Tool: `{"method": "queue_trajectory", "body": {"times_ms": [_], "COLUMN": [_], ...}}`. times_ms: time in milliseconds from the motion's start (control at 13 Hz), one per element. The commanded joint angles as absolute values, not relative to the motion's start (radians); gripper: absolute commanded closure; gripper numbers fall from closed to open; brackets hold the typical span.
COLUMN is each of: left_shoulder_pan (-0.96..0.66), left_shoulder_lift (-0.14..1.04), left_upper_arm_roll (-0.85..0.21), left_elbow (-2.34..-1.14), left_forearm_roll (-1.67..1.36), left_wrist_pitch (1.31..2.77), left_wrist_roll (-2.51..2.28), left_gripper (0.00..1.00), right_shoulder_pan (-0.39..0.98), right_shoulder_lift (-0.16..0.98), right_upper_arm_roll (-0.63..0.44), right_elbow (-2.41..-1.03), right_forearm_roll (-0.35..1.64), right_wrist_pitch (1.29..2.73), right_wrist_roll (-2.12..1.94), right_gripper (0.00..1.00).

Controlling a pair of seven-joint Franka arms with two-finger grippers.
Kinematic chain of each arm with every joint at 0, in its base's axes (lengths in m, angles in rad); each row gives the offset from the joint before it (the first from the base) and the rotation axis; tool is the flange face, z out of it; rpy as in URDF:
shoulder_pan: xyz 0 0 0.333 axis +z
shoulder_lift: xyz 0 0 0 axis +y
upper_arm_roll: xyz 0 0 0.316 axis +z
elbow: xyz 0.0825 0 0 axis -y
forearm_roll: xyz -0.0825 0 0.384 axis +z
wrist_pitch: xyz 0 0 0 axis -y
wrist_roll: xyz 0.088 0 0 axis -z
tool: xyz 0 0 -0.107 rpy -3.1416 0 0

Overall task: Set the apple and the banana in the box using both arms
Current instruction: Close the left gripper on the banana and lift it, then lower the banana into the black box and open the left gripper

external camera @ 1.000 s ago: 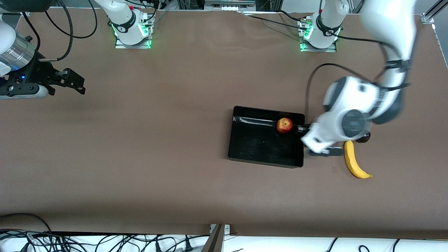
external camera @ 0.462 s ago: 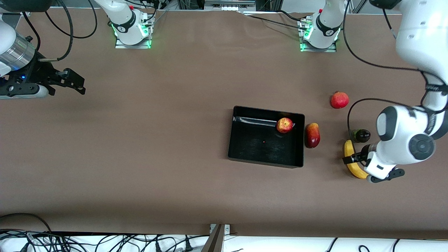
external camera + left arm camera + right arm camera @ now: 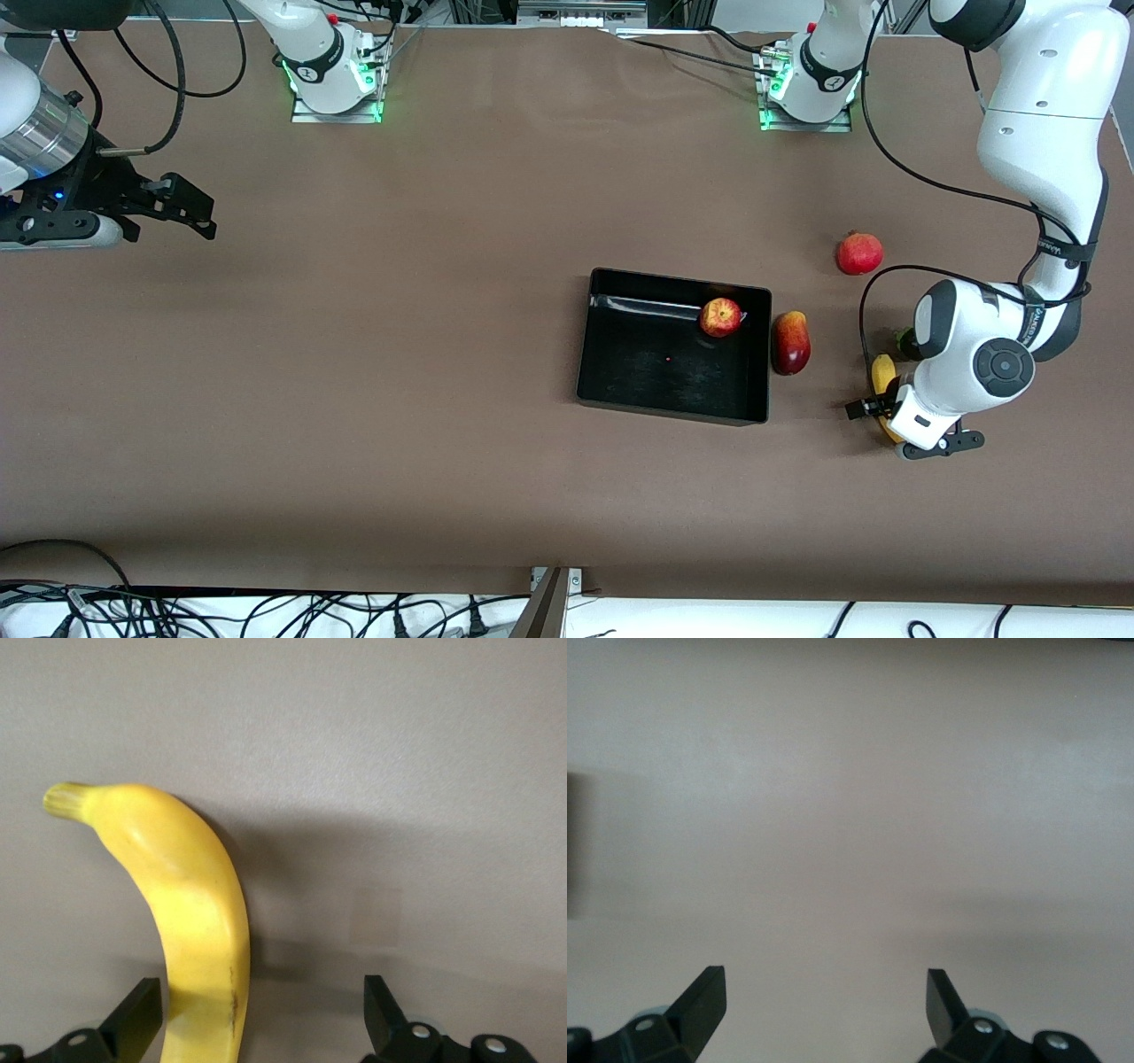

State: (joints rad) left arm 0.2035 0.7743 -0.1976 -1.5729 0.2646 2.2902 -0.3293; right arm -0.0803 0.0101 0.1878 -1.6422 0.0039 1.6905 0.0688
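Note:
The apple (image 3: pixel 720 316) lies in the black box (image 3: pixel 657 368), in the corner nearest the left arm's base. The banana (image 3: pixel 882 372) lies on the table, on the side of the box toward the left arm's end, mostly hidden under the left wrist. My left gripper (image 3: pixel 880 412) is open low over it. In the left wrist view the banana (image 3: pixel 190 904) runs between the fingers, close to one fingertip (image 3: pixel 142 1010), and my left gripper (image 3: pixel 261 1019) is not closed on it. My right gripper (image 3: pixel 197 213) waits open and empty over bare table at the right arm's end, also seen in its wrist view (image 3: pixel 824 1005).
An elongated red-yellow fruit (image 3: pixel 790 342) lies just outside the box wall toward the left arm's end. A round red fruit with a crown (image 3: pixel 859 252) lies farther from the camera. A dark fruit (image 3: pixel 904 339) is mostly hidden by the left arm. Cables hang along the near table edge.
My left arm swung from the box's edge to over the banana, then shifted slightly toward the box. The apple stays in the box. The right arm has not moved.

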Motion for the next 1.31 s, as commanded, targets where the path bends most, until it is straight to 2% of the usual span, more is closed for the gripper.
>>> {"method": "queue_trajectory", "body": {"times_ms": [0,77,154,308,462,692,769,1000,1231], "left_shoulder_pan": [0.216,0.216,0.216,0.209,0.189,0.172,0.137,-0.033,-0.095], "left_shoulder_lift": [0.758,0.756,0.752,0.726,0.642,0.627,0.633,0.665,0.742], "left_upper_arm_roll": [-0.204,-0.204,-0.206,-0.216,-0.265,-0.479,-0.527,-0.529,-0.525], "left_elbow": [-1.624,-1.621,-1.614,-1.594,-1.574,-1.436,-1.408,-1.408,-1.457], "left_forearm_roll": [0.288,0.288,0.288,0.287,0.284,0.278,0.279,0.284,0.29], "left_wrist_pitch": [2.298,2.298,2.298,2.284,2.188,1.943,1.918,1.946,2.104], "left_wrist_roll": [-0.313,-0.313,-0.316,-0.319,-0.319,-0.321,-0.331,-0.389,-0.425], "left_gripper": [0.62,0.92,1.0,1.0,1.0,1.0,1.0,1.0,1.0], "right_shoulder_pan": [-0.084,-0.084,-0.084,-0.086,-0.086,-0.086,-0.086,-0.086,-0.086], "right_shoulder_lift": [0.017,0.017,0.017,0.017,0.017,0.017,0.017,0.017,0.017], "right_upper_arm_roll": [0.195,0.195,0.195,0.195,0.195,0.195,0.195,0.195,0.195], "right_elbow": [-1.626,-1.626,-1.626,-1.626,-1.626,-1.626,-1.626,-1.626,-1.626], "right_forearm_roll": [-0.002,-0.002,-0.002,-0.002,-0.002,-0.002,-0.002,-0.002,-0.002], "right_wrist_pitch": [1.69,1.69,1.69,1.69,1.69,1.692,1.69,1.69,1.692], "right_wrist_roll": [0.077,0.078,0.077,0.077,0.078,0.077,0.078,0.078,0.078], "right_gripper": [0.0,0.0,0.0,0.0,0.0,0.0,0.0,0.0,0.0]}}
